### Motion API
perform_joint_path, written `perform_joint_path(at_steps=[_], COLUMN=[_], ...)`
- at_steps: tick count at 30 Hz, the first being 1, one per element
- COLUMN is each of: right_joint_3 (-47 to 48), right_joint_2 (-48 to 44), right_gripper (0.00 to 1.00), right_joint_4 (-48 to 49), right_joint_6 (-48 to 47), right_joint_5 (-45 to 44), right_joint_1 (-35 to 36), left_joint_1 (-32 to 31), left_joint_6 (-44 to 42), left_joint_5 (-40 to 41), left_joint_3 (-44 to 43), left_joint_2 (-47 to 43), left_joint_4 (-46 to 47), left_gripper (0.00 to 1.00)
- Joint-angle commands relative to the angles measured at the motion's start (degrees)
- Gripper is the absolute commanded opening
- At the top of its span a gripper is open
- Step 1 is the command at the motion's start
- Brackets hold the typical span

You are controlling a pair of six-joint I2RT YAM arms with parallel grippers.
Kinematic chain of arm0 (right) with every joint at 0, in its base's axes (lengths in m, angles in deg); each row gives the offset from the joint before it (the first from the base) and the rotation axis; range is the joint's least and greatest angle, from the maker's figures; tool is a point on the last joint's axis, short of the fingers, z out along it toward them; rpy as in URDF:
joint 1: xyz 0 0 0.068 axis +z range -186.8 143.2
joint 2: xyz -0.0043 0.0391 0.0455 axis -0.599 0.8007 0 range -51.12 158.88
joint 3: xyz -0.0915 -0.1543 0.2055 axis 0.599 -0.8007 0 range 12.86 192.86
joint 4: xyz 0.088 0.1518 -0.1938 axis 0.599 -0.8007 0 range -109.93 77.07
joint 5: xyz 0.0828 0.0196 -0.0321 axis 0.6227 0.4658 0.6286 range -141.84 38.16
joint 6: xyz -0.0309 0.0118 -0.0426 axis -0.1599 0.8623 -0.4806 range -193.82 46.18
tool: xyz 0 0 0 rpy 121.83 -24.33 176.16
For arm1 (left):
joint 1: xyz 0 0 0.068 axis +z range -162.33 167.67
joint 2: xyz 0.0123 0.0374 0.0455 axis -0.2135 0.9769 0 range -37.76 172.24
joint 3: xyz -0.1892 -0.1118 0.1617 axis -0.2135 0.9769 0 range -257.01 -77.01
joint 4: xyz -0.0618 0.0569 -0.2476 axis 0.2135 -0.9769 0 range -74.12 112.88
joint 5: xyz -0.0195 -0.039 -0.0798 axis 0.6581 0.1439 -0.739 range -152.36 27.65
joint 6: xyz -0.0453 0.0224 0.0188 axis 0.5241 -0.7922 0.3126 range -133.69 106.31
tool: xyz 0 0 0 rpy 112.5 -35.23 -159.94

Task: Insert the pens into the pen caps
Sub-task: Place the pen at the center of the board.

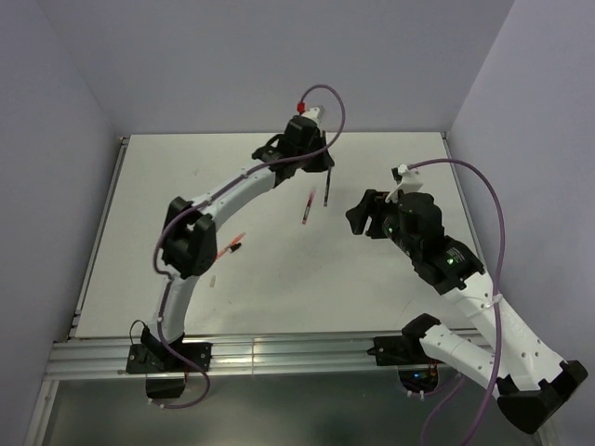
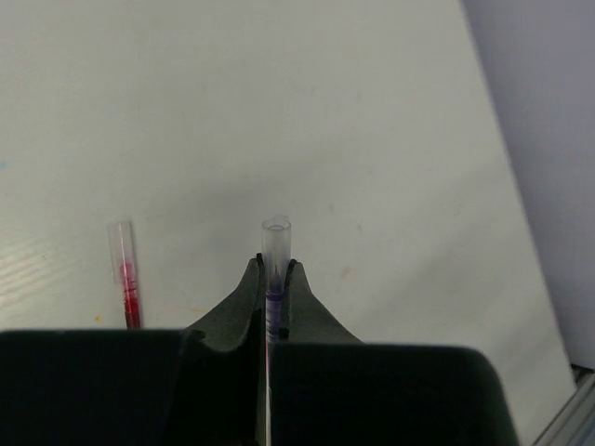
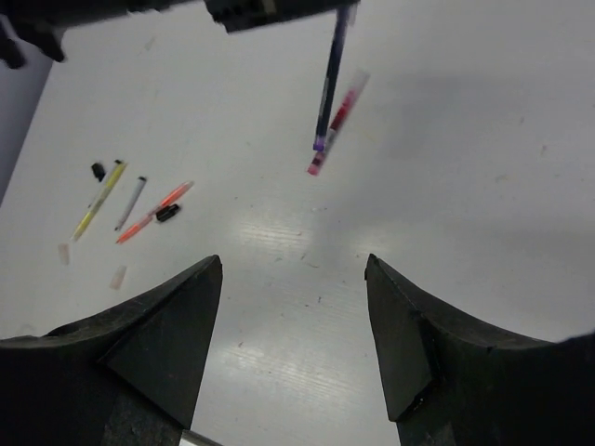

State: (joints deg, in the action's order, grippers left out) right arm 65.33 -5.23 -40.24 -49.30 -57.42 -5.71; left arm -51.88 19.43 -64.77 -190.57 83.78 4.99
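Left end effector [image 2: 274, 268] is clamping the dark purple pen [image 3: 329, 84], likely light, stiff, slippery, by its barrel; right end effector [image 3: 293, 279] is gaping wide, empty.

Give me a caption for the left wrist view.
Left gripper shut on a purple pen, red pen lying on the table nearby.

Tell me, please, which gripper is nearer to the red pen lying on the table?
Left. The left gripper, shut on the purple pen, hangs right next to the red pen; the right gripper, open, sits farther off to the pen's right.
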Motion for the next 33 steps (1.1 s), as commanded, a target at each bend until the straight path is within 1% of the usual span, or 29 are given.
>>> perform_joint_path(at_steps=[1, 2, 4, 6, 7, 10, 17, 18, 19, 21, 22, 24, 25, 27, 30, 31, 33], right_joint_3=[2.8, 2.6, 2.3, 2.1, 2.0, 1.7, 1.5, 1.6, 1.5, 1.6, 1.6, 1.6, 1.6, 1.7, 1.8, 1.7, 1.8], right_joint_2=[0.4, 0.4, 0.3, 0.6, 0.8, 1.1, 1.9, 2.0, 2.1, 2.5, 2.5, 2.6, 2.6, 2.7, 2.6, 2.6, 2.5], right_gripper=[0.71, 0.71, 0.71, 0.71, 0.71, 0.71, 0.71, 0.71, 0.71, 0.71, 0.71, 0.71, 0.71, 0.71, 0.71, 0.71, 0.71], right_joint_4=[-1.1, -0.8, -0.3, 0.1, 0.2, 0.7, 1.3, 1.3, 1.4, 1.3, 1.3, 1.3, 1.4, 1.2, 1.0, 1.0, 0.9], right_joint_6=[0.4, 0.4, 0.7, 0.7, 0.7, 0.8, 0.7, 0.7, 0.8, 0.6, 0.6, 0.7, 0.6, 0.5, 0.4, 0.4, 0.4], right_joint_5=[-4.9, -3.9, -3.4, -2.7, -2.4, -1.7, -0.7, -0.5, -0.2, -0.2, 0.0, -0.1, 0.0, -0.1, -0.1, 0.0, -0.3], right_joint_1=[-1.6, -2.5, -3.4, -4.3, -4.5, -4.9, -5.5, -5.6, -5.6, -5.7, -5.8, -5.8, -5.8, -5.9, -5.9, -5.9, -5.9], left_joint_1=[-0.4, -0.4, -0.4, -0.4, -0.5, -0.4, -0.4, -0.4, -0.4, -0.4, -0.4, -0.4, -0.4, -0.4, -0.4, -0.4, -0.4], left_joint_6=[-1.9, -1.7, -1.1, -0.6, -0.3, 0.4, 1.5, 1.5, 1.6, 1.6, 1.5, 1.6, 1.6, 1.7, 1.6, 1.6, 1.2], left_joint_5=[-3.7, -4.1, -5.7, -6.7, -7.7, -8.3, -8.2, -8.0, -8.0, -7.9, -7.7, -7.3, -7.3, -7.2, -6.8, -6.5, -6.3], left_joint_3=[-7.7, -10.8, -13.8, -16.2, -16.4, -16.0, -14.1, -13.7, -13.4, -12.8, -12.8, -12.7, -12.5, -12.7, -14.1, -14.7, -15.3], left_joint_2=[8.6, 10.5, 15.8, 18.3, 20.1, 21.8, 23.2, 23.2, 23.2, 23.4, 23.6, 23.6, 23.5, 23.3, 23.0, 22.8, 22.1], left_joint_4=[-5.5, -5.7, -6.9, -6.4, -6.1, -4.5, -3.1, -2.9, -2.7, -2.3, -2.2, -1.8, -1.6, -1.1, -1.1, -1.3, -1.0], left_gripper=[0.0, 0.0, 0.0, 0.0, 0.0, 0.0, 0.01, 0.02, 0.08, 0.11, 0.17, 0.21, 0.27, 0.31, 0.33, 0.38, 0.39])
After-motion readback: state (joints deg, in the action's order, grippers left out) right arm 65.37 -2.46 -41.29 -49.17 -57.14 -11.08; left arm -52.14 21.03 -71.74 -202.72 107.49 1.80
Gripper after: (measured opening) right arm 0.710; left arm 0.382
